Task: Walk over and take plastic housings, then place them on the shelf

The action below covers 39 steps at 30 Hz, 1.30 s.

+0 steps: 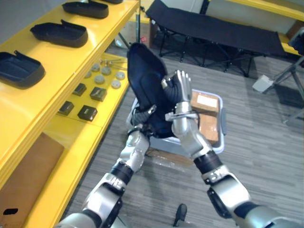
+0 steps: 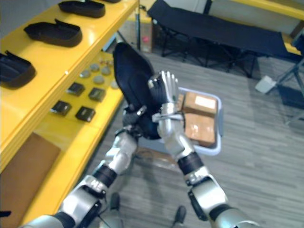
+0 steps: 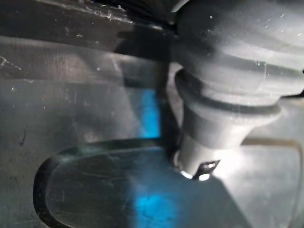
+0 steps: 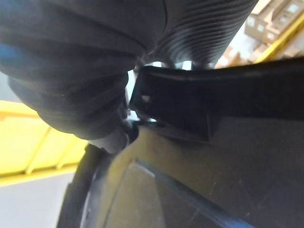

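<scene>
Clamping the housing (image 1: 145, 80) between them, both arms hold it raised above the floor, with a bin (image 1: 222, 129) on the floor beyond. The right robot hand (image 1: 179, 88) grips the housing's right edge, thumb and fingers closed round it. The left robot hand (image 1: 141, 118) sits low at the housing's bottom end, mostly hidden behind it, so I cannot tell how it grips. The housing stands nearly upright, its long axis running up from the hands, with the top end leaning toward the shelf (image 1: 80, 57). That shelf lies to the robot's left, so the left arm is the nearer one. By my reading the load must travel leftward and be tipped down flat. Four other housings (image 1: 59, 33) lie flat on the top board, apart from one another, and the bare yellow between them looks the likely place to set this one.
</scene>
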Motion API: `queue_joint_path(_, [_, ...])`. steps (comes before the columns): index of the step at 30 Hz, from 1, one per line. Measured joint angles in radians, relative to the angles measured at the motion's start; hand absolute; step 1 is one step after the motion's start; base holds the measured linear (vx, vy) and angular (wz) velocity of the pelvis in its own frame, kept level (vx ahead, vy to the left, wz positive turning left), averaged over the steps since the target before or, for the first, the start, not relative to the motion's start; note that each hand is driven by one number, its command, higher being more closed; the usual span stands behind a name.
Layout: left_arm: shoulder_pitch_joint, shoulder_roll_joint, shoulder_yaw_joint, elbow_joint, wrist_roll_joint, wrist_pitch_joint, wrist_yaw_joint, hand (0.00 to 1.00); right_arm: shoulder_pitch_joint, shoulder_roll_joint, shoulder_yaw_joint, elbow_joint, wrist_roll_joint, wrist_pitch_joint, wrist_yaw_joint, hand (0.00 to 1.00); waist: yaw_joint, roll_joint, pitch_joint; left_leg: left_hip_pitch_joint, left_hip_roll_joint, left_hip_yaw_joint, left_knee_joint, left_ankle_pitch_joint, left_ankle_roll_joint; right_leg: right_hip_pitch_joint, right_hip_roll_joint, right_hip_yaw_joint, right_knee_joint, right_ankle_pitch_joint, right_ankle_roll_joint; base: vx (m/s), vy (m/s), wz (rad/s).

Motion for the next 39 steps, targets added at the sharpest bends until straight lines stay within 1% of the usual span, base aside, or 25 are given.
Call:
queue_joint_path(1, [0.001, 0.000, 0.004, 0.000, -0.002, 0.000, -0.009, 1.00, 0.000, 0.006, -0.005, 0.000, 0.004, -0.001, -0.004, 1.00, 0.000, 0.000, 0.000, 0.001, 0.000, 0.000, 0.000, 0.000, 0.000, 0.000, 0.000, 0.000, 0.000, 0.000, 0.000, 0.00, 0.000, 0.00])
queue_joint_path(2, [0.002, 0.000, 0.006, 0.000, -0.003, 0.000, -0.016, 1.00, 0.001, 0.012, -0.010, 0.000, 0.008, -0.003, -0.005, 0.00, 0.000, 0.000, 0.000, 0.001, 0.000, 0.001, 0.000, 0.000, 0.000, 0.001, 0.000, 0.001, 0.000, 0.000, 0.000, 0.00, 0.000, 0.00])
queue_joint_path(5, [0.020, -0.001, 0.031, -0.012, -0.002, 0.000, -0.036, 1.00, 0.006, 0.032, -0.018, 0.000, 0.009, -0.005, -0.004, 0.00, -0.004, -0.001, 0.000, 0.004, 0.000, 0.002, -0.001, 0.000, 0.000, 0.002, 0.000, 0.002, 0.000, 0.000, 0.000, 0.00, 0.000, 0.00])
queue_joint_path(8, [0.060, 0.000, 0.040, -0.040, 0.016, 0.000, -0.033, 1.00, 0.024, 0.047, -0.032, -0.001, 0.008, -0.006, 0.005, 0.00, -0.005, -0.006, 0.001, 0.007, 0.000, 0.002, -0.004, -0.002, 0.001, 0.005, 0.000, 0.002, 0.000, -0.002, 0.002, 0.00, 0.000, 0.00])
queue_joint_path(9, [0.072, 0.000, 0.042, -0.045, 0.037, 0.000, -0.027, 1.00, 0.035, 0.055, -0.044, -0.001, 0.008, -0.006, 0.014, 0.00, -0.005, -0.010, 0.001, 0.010, 0.000, 0.002, -0.004, -0.003, 0.002, 0.008, -0.001, 0.002, 0.000, -0.003, 0.002, 0.00, 0.000, 0.00])
queue_joint_path(11, [0.099, 0.000, 0.054, -0.052, 0.127, 0.001, 0.004, 1.00, 0.075, 0.067, -0.071, -0.002, 0.009, -0.006, 0.015, 0.00, -0.004, -0.027, 0.000, 0.017, -0.001, 0.000, -0.004, -0.011, 0.000, 0.017, -0.002, 0.001, 0.000, -0.015, 0.008, 0.01, -0.006, 0.03])
queue_joint_path(14, [0.139, -0.001, 0.078, -0.087, 0.251, 0.002, 0.058, 1.00, 0.108, 0.074, -0.083, -0.004, 0.009, -0.010, 0.015, 0.00, -0.003, -0.039, -0.001, 0.017, -0.002, 0.000, -0.004, -0.013, -0.001, 0.018, -0.002, 0.001, 0.000, -0.018, 0.010, 0.00, 0.000, 0.00])
queue_joint_path(15, [0.148, 0.000, 0.082, -0.097, 0.271, 0.003, 0.067, 1.00, 0.113, 0.074, -0.085, -0.005, 0.009, -0.011, 0.015, 0.00, -0.002, -0.039, -0.001, 0.017, -0.002, 0.000, -0.004, -0.013, -0.002, 0.018, -0.002, 0.001, 0.000, -0.018, 0.010, 0.00, 0.000, 0.00])
queue_joint_path(16, [0.167, -0.001, 0.088, -0.122, 0.329, 0.006, 0.095, 1.00, 0.127, 0.075, -0.090, -0.014, 0.009, -0.013, 0.014, 0.00, 0.001, -0.039, -0.001, 0.017, -0.002, 0.000, -0.004, -0.014, -0.002, 0.018, -0.002, 0.001, 0.000, -0.019, 0.010, 0.00, 0.000, 0.00])
queue_joint_path(19, [0.197, -0.004, 0.123, -0.165, 0.464, 0.019, 0.131, 1.00, 0.168, 0.075, -0.094, -0.056, 0.009, -0.021, 0.014, 0.00, 0.003, -0.039, -0.001, 0.021, -0.002, 0.001, -0.003, -0.014, 0.000, 0.021, -0.002, 0.001, 0.000, -0.019, 0.009, 0.01, -0.003, 0.00])
queue_joint_path(20, [0.199, -0.004, 0.127, -0.170, 0.491, 0.022, 0.139, 1.00, 0.177, 0.075, -0.100, -0.066, 0.009, -0.022, 0.014, 0.00, 0.004, -0.039, -0.001, 0.024, -0.002, 0.002, -0.001, -0.014, -0.001, 0.023, -0.002, 0.001, 0.000, -0.018, 0.009, 0.05, -0.007, -0.01])
queue_joint_path(22, [0.223, -0.016, 0.180, -0.191, 0.627, 0.033, 0.201, 1.00, 0.224, 0.074, -0.133, -0.123, 0.015, -0.028, 0.010, 0.00, 0.003, -0.039, -0.001, 0.041, -0.001, 0.005, -0.001, -0.019, -0.002, 0.039, -0.002, 0.002, 0.000, -0.021, 0.010, 0.05, -0.006, -0.04])
queue_joint_path(24, [0.247, -0.021, 0.243, -0.204, 0.722, 0.051, 0.263, 1.00, 0.256, 0.066, -0.170, -0.184, 0.022, -0.034, -0.010, 0.00, 0.002, -0.040, -0.001, 0.050, 0.000, 0.016, -0.002, -0.023, -0.003, 0.040, -0.002, 0.006, 0.000, -0.024, 0.010, 0.03, -0.009, -0.12])
queue_joint_path(25, [0.270, -0.019, 0.282, -0.213, 0.762, 0.069, 0.291, 1.00, 0.275, 0.060, -0.185, -0.223, 0.030, -0.042, -0.016, 0.00, -0.002, -0.040, -0.001, 0.054, 0.000, 0.028, -0.005, -0.026, -0.003, 0.039, -0.003, 0.008, 0.000, -0.027, 0.009, 0.02, -0.010, -0.14])
queue_joint_path(26, [0.282, -0.016, 0.299, -0.215, 0.795, 0.077, 0.307, 1.00, 0.288, 0.056, -0.191, -0.244, 0.034, -0.048, -0.020, 0.00, -0.003, -0.040, -0.001, 0.056, 0.000, 0.031, -0.005, -0.027, -0.003, 0.038, -0.004, 0.009, 0.000, -0.032, 0.008, 0.02, -0.012, -0.11])
queue_joint_path(27, [0.313, -0.010, 0.328, -0.221, 0.868, 0.102, 0.347, 1.00, 0.326, 0.046, -0.192, -0.299, 0.041, -0.058, -0.034, 0.00, -0.007, -0.040, -0.001, 0.059, 0.000, 0.032, -0.006, -0.029, -0.004, 0.039, -0.004, 0.010, 0.000, -0.038, 0.004, 0.02, -0.011, -0.05])
queue_joint_path(28, [0.323, -0.009, 0.337, -0.221, 0.893, 0.110, 0.359, 1.00, 0.340, 0.043, -0.193, -0.318, 0.044, -0.065, -0.035, 0.00, -0.007, -0.040, -0.001, 0.060, 0.000, 0.033, -0.006, -0.030, -0.005, 0.040, -0.004, 0.011, 0.000, -0.040, 0.003, 0.03, -0.017, -0.07])
queue_joint_path(29, [0.350, -0.004, 0.348, -0.229, 0.946, 0.129, 0.384, 1.00, 0.368, 0.043, -0.194, -0.354, 0.047, -0.082, -0.040, 0.00, -0.010, -0.040, -0.001, 0.066, 0.000, 0.038, -0.006, -0.033, -0.005, 0.041, -0.004, 0.015, 0.000, -0.043, 0.005, 0.03, -0.013, -0.08])
queue_joint_path(31, [0.372, -0.001, 0.357, -0.243, 1.001, 0.154, 0.412, 1.00, 0.418, 0.046, -0.187, -0.423, 0.060, -0.114, -0.052, 0.00, -0.011, -0.039, -0.002, 0.069, 0.000, 0.045, -0.006, -0.037, -0.008, 0.041, -0.004, 0.021, 0.000, -0.045, 0.004, 0.04, -0.014, -0.08])
queue_joint_path(33, [0.393, 0.001, 0.370, -0.273, 1.035, 0.164, 0.428, 1.00, 0.485, 0.047, -0.189, -0.498, 0.111, -0.152, -0.054, 0.00, -0.014, -0.041, -0.003, 0.071, 0.000, 0.050, -0.005, -0.038, -0.010, 0.038, -0.004, 0.026, 0.000, -0.044, 0.004, 0.04, -0.011, -0.06])
queue_joint_path(35, [0.431, 0.001, 0.411, -0.337, 1.042, 0.167, 0.439, 1.00, 0.607, 0.047, -0.206, -0.576, 0.214, -0.210, -0.051, 0.00, -0.025, -0.043, -0.004, 0.082, 0.001, 0.056, -0.002, -0.042, -0.014, 0.043, -0.004, 0.029, 0.001, -0.043, 0.007, 0.06, -0.013, -0.08])
queue_joint_path(36, [0.442, 0.000, 0.425, -0.353, 1.042, 0.167, 0.439, 1.00, 0.640, 0.047, -0.217, -0.586, 0.244, -0.222, -0.048, 0.00, -0.027, -0.042, -0.005, 0.086, 0.001, 0.056, -0.002, -0.044, -0.015, 0.046, -0.005, 0.030, 0.001, -0.043, 0.007, 0.05, -0.012, -0.05])
queue_joint_path(37, [0.469, 0.000, 0.438, -0.386, 1.041, 0.166, 0.441, 1.00, 0.712, 0.048, -0.245, -0.595, 0.292, -0.242, -0.044, 0.00, -0.037, -0.038, -0.014, 0.087, 0.001, 0.056, -0.002, -0.047, -0.015, 0.048, -0.004, 0.030, 0.001, -0.044, 0.008, 0.04, -0.011, 0.00])
queue_joint_path(38, [0.504, 0.000, 0.466, -0.423, 1.040, 0.165, 0.441, 1.00, 0.782, 0.048, -0.271, -0.591, 0.352, -0.248, -0.025, 0.00, -0.045, -0.034, -0.027, 0.088, 0.001, 0.056, -0.002, -0.050, -0.016, 0.048, -0.004, 0.031, 0.001, -0.047, 0.009, 0.04, -0.010, 0.00])
queue_joint_path(39, [0.525, -0.001, 0.476, -0.444, 1.039, 0.163, 0.441, 1.00, 0.819, 0.048, -0.281, -0.589, 0.383, -0.249, -0.012, 0.00, -0.048, -0.032, -0.031, 0.090, 0.001, 0.057, -0.002, -0.052, -0.016, 0.050, -0.004, 0.031, 0.001, -0.048, 0.009, 0.04, -0.008, -0.08])
